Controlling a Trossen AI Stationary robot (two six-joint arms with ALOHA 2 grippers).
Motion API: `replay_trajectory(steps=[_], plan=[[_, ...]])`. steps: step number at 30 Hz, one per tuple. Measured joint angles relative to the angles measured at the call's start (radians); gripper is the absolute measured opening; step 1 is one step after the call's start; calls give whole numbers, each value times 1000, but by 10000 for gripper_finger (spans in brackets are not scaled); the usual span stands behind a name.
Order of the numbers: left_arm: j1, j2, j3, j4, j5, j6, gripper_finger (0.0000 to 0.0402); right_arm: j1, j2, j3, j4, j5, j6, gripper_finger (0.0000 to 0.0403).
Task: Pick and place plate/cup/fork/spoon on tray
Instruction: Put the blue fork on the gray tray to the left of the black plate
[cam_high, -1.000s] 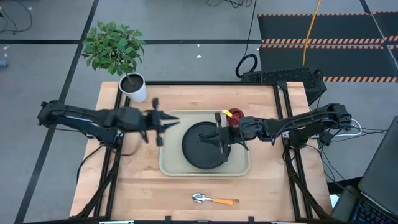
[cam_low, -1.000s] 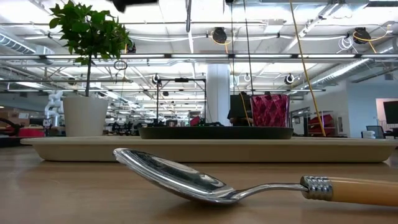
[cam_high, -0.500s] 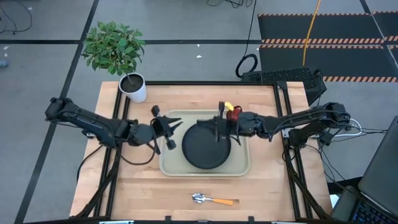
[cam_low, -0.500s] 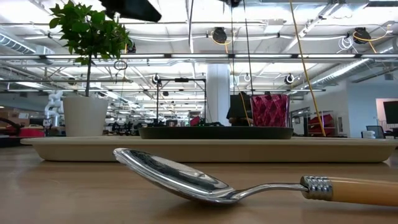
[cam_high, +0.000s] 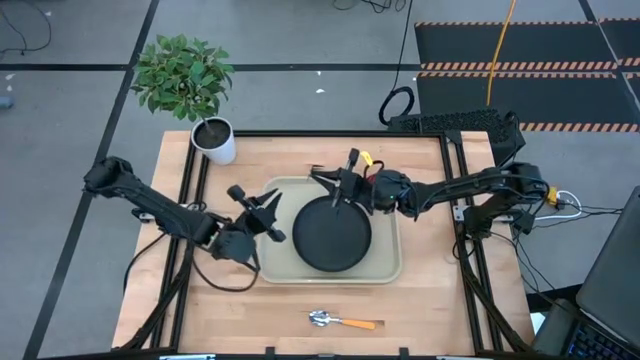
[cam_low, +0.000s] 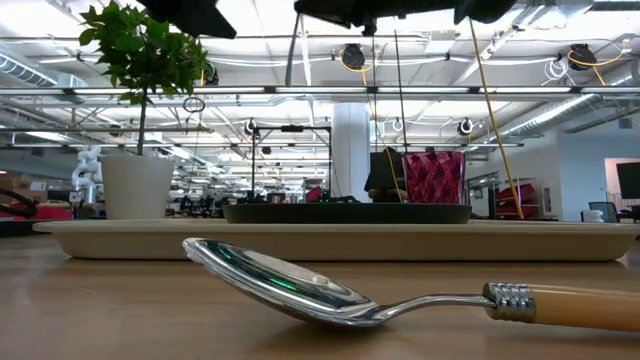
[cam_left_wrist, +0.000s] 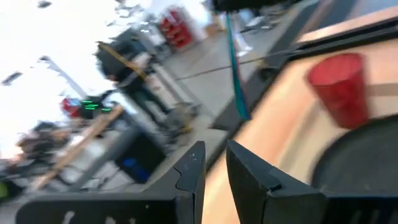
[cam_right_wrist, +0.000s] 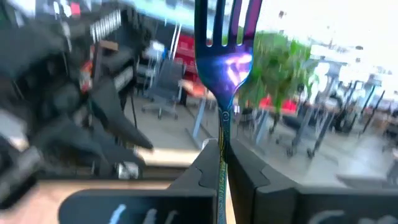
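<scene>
The cream tray (cam_high: 385, 262) lies mid-table with the black plate (cam_high: 332, 236) on it. The red cup (cam_high: 373, 182) stands at the tray's far right corner, partly behind my right arm; it also shows in the low view (cam_low: 433, 177). My right gripper (cam_high: 342, 186) is over the tray's far edge, shut on the blue-handled fork (cam_right_wrist: 226, 43). My left gripper (cam_high: 266, 214) hovers at the tray's left edge, empty, its fingers a narrow gap apart (cam_left_wrist: 214, 158). The orange-handled spoon (cam_high: 342, 321) lies on the table near the front edge. My right gripper pinches the fork's slim handle (cam_right_wrist: 221, 142) between its two fingertips. The fork stands across the fingertips, tines (cam_right_wrist: 227, 18) up and handle end hanging down. It is lifted clear above the tray; it shows as a thin slanting line in the low view (cam_low: 291, 55).
A white pot with a green plant (cam_high: 214, 140) stands at the table's far left corner. Bare wood lies between the tray and the spoon, and at the table's left and right sides.
My right gripper has carried the fork from over the plate toward the table's far edge and a little left, tipping as it went; the fork now slants. My left gripper has sunk a little and turned, staying at the tray's left edge.
</scene>
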Motion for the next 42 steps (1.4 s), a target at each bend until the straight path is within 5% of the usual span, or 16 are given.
replay_trajectory(steps=[9, 18, 30, 42], plan=[[28, 88, 0, 156, -209, 77, 69, 26, 70, 0, 161, -20, -75, 1], [105, 89, 0, 150, 151, 12, 69, 27, 101, 0, 208, -47, -108, 1], [134, 89, 0, 119, 142, 61, 74, 27, 101, 0, 204, -45, -101, 0], [176, 89, 0, 134, 179, -1, 238, 29, 100, 0, 184, -45, -80, 0]])
